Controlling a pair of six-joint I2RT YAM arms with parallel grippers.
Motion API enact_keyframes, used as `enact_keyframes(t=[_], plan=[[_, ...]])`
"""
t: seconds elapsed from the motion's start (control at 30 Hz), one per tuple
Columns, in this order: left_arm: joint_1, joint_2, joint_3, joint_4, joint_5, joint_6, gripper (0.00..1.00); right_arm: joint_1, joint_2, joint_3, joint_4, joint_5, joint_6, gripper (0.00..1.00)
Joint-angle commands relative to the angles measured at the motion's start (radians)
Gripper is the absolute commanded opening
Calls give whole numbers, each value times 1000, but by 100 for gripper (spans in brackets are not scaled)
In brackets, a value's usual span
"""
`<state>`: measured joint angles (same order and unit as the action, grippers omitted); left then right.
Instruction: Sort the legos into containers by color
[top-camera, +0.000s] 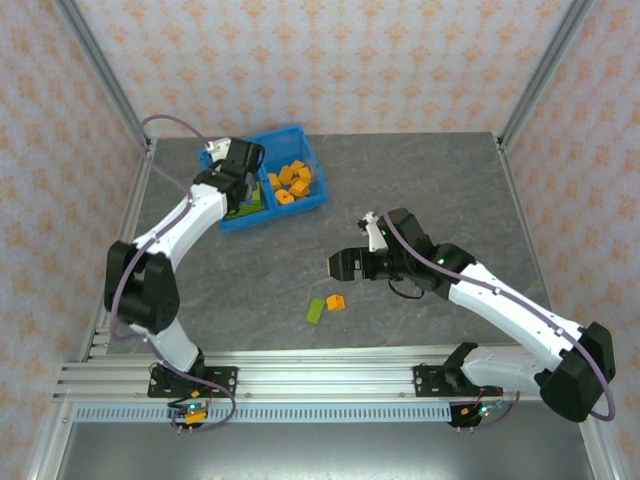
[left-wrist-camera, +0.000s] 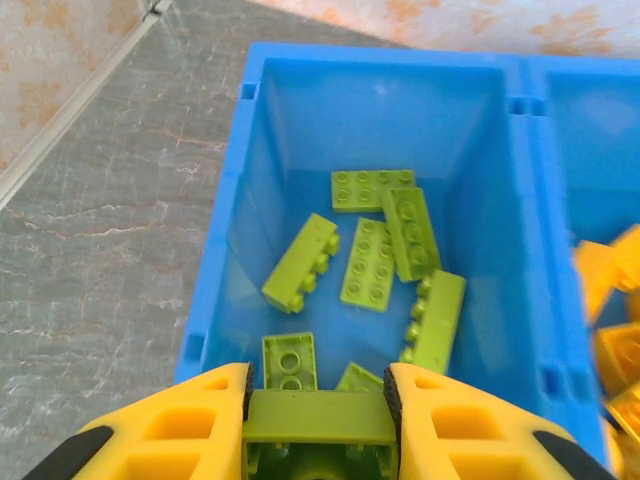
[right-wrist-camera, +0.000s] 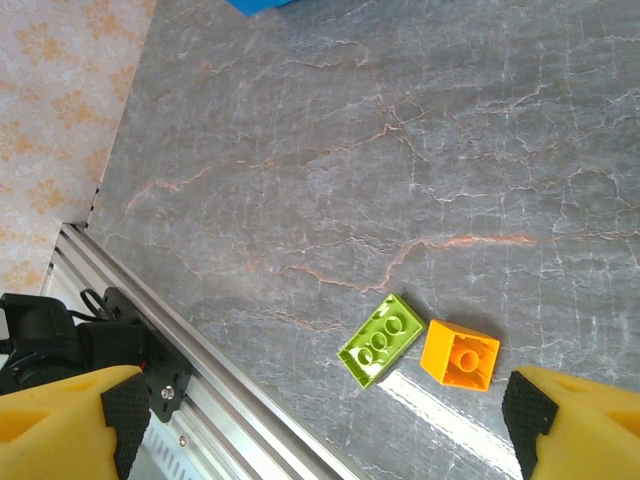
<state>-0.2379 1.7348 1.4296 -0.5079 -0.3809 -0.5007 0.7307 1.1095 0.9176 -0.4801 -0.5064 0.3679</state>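
Checking the overhead view first: where do the grippers stand?

— Left gripper (top-camera: 243, 160): above the left compartment of the blue bin (top-camera: 300, 204); its jaws are hidden under the wrist. Orange legos (top-camera: 292, 182) lie in the right compartment. Right gripper (top-camera: 345, 265): over the bare table (top-camera: 430, 190), close to the loose green lego (top-camera: 316, 309) and the loose orange lego (top-camera: 335, 301), which lie side by side near the front rail (top-camera: 300, 365).

And the left wrist view?

— Jaws clenched on the held green lego (left-wrist-camera: 318, 420), pinched between the two yellow fingers (left-wrist-camera: 190, 425) at the bottom edge; its lower part is cut off. It hangs over the near end of the left compartment, where several green legos (left-wrist-camera: 368, 262) lie loose on the floor, one partly hidden behind it. Beyond the middle wall (left-wrist-camera: 522, 200), orange pieces are cut off by the right edge.

Right wrist view?

— Jaws released, wide apart, nothing gripped. Both loose legos lie on the table, framed between the fingertips (right-wrist-camera: 560, 420), nearer the right-hand one. Whether the two touch at a corner cannot be told. A corner of the bin is cut off at the top edge.
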Motion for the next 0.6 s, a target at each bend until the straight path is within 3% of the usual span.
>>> enact_keyframes(t=[0.0, 0.17, 0.3, 0.43, 0.57], plan=[[63, 98, 84, 14, 63, 36, 29, 7, -39, -15, -18, 54, 15, 92], [112, 319, 325, -86, 161, 72, 32, 9, -57, -26, -22, 66, 25, 92], [130, 434, 466, -146, 229, 56, 42, 9, -59, -17, -36, 83, 25, 93], [134, 456, 503, -155, 263, 40, 53, 9, -60, -15, -38, 92, 27, 93], [135, 403, 465, -141, 290, 31, 56, 9, -55, -17, -28, 103, 29, 93]])
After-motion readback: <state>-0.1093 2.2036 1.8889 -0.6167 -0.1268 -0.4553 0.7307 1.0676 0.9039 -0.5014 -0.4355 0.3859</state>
